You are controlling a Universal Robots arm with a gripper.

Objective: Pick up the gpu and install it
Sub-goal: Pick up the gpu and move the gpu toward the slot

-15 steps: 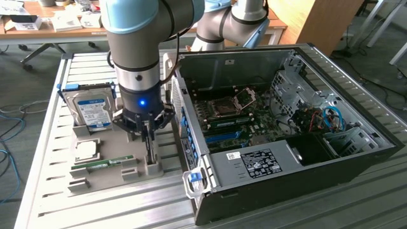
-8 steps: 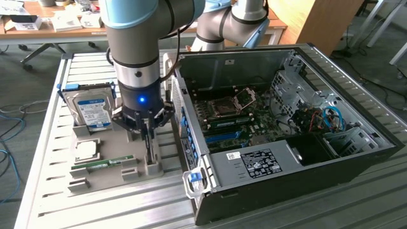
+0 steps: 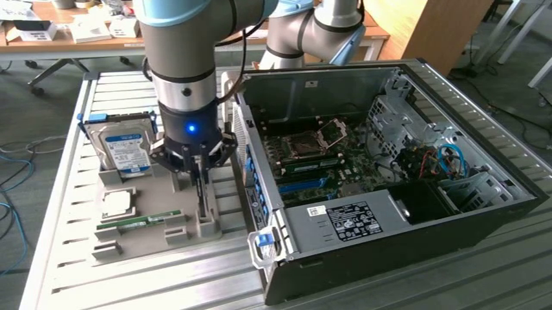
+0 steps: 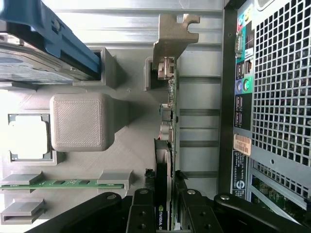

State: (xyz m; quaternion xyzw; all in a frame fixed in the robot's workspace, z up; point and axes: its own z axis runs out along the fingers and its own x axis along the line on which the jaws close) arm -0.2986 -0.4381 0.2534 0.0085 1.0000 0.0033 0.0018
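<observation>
Gripper: the gripper [image 4: 165, 192] is closed narrow, one black finger against each face of the gpu [image 4: 163, 160], gripping it by its upper edge.
Gpu: it stands on edge in a slot of the grey holder tray [image 4: 131, 145], just beside the computer case [image 4: 282, 73]. Its metal bracket sits at the end away from the fingers.
Step in hand: judged as the pick-up. The card is gripped but not yet out of its slot.
Doing it well: the grip looks off toward one end of the card, so the far end may sag. A straight pull along the slot walls, card kept upright, should stop it binding. The bracket sits against a holder post, so no sideways drift until it is free.
Risk: squeezing the thin board at an angle could twist it.
Neighbours: the memory stick [image 4: 58, 184] is on edge in its own cradle and the processor chip [image 4: 29, 136] in its recess, both apart from the fingers.
Farther: the hard drive [image 3: 125, 145] stands upright at the tray's back.
Farthest: the case lies open, its motherboard [image 3: 319, 161] bare inside.
</observation>
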